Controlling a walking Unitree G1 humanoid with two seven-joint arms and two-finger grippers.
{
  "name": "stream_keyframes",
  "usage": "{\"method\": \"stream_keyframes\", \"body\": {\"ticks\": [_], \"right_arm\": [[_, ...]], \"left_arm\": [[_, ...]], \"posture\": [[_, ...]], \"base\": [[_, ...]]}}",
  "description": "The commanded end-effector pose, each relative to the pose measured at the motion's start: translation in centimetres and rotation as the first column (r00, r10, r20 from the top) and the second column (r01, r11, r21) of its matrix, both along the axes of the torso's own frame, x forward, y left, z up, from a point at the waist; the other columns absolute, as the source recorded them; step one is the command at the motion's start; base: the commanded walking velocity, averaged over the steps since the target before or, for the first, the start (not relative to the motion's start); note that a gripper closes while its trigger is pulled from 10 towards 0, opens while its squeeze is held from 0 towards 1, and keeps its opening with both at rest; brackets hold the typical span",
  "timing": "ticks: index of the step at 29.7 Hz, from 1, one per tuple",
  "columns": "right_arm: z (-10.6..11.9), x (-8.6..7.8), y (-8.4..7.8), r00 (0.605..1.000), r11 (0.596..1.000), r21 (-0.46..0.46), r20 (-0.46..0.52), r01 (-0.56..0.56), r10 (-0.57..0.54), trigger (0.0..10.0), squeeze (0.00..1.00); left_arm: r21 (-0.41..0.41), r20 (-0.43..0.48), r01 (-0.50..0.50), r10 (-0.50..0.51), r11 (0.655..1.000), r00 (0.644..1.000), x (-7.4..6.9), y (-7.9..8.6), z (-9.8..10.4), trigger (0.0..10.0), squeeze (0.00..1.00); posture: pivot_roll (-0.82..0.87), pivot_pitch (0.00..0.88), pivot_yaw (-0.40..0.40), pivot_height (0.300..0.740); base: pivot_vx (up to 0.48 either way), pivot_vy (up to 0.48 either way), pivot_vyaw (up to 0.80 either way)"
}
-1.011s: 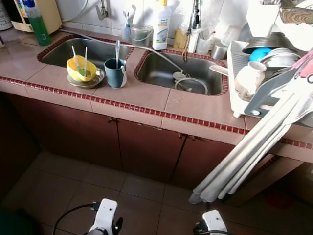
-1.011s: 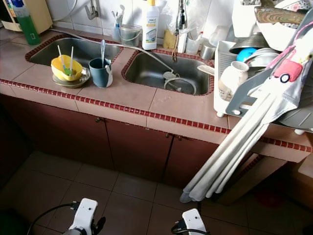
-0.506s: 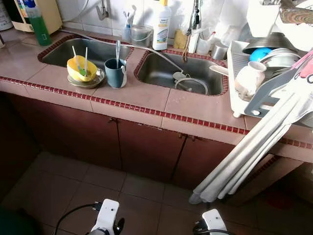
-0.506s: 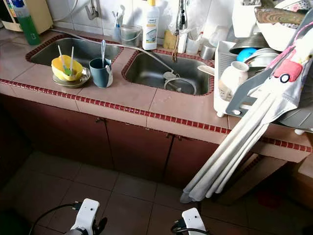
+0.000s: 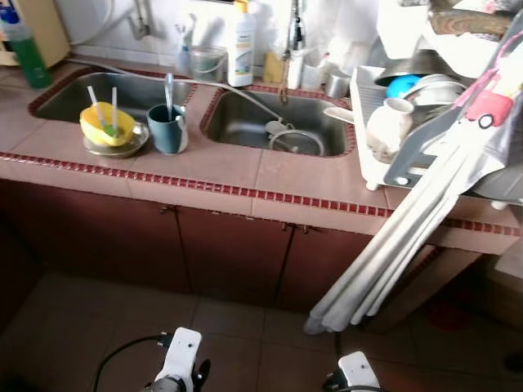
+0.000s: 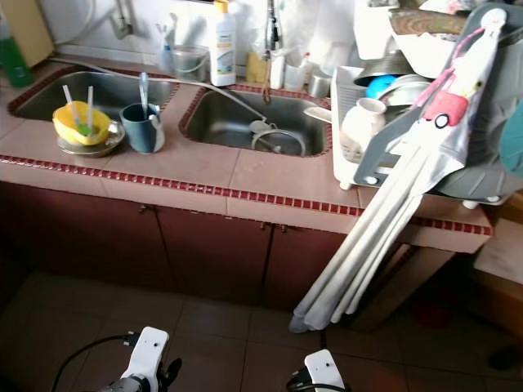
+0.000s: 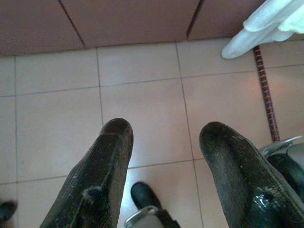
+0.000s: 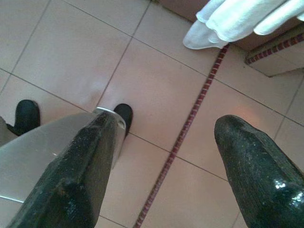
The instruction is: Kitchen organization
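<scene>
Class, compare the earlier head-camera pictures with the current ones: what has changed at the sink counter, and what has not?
Only the camera moved: the view swung toward the robot's right, so everything slid left in the picture. The yellow bowl, blue cup and dish rack sit as before. The left gripper and right gripper stay open, low over the floor.

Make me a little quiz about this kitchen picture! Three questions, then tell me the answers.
1. True or false: the yellow bowl sits on a metal plate.
2. What stands right beside that bowl? A) a blue-grey mug B) a frying pan C) a kettle
3. Fill in: both grippers hang low over the ____.

Key
1. True.
2. A, the blue-grey mug, with a spoon inside.
3. Floor; the left gripper and right gripper are both open.
</scene>
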State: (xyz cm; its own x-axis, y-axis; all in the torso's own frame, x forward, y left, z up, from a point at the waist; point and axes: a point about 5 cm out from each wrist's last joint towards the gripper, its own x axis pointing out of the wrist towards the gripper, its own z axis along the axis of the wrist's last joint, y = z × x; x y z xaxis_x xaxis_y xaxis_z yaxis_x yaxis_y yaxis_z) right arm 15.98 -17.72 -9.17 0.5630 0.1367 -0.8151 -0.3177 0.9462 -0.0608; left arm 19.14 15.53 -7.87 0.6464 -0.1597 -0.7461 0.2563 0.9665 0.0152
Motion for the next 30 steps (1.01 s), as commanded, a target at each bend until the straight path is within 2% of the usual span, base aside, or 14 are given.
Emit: {"method": "stream_keyframes", "body": {"ticks": [1, 30], "right_arm": [[0.05, 0.12, -0.21, 1.0, 1.0, -0.007, -0.003, 0.002, -0.002, 10.0, 0.0], [0.0, 0.03, 0.26, 1.0, 1.0, 0.013, 0.002, 0.007, -0.007, 10.0, 0.0]], "left_arm": [[0.003, -0.017, 0.001, -0.001, 1.0, 1.0, -0.36, 0.07, -0.2, 10.0, 0.0], [0.006, -0.023, 0.005, -0.005, 1.0, 1.0, -0.59, 0.3, -0.29, 10.0, 0.0]], "posture": [[-0.14, 0.007, -0.069, 0.74], [-0.14, 0.024, -0.063, 0.74]], "base": [[0.0, 0.251, 0.0], [0.0, 0.358, 0.0]]}}
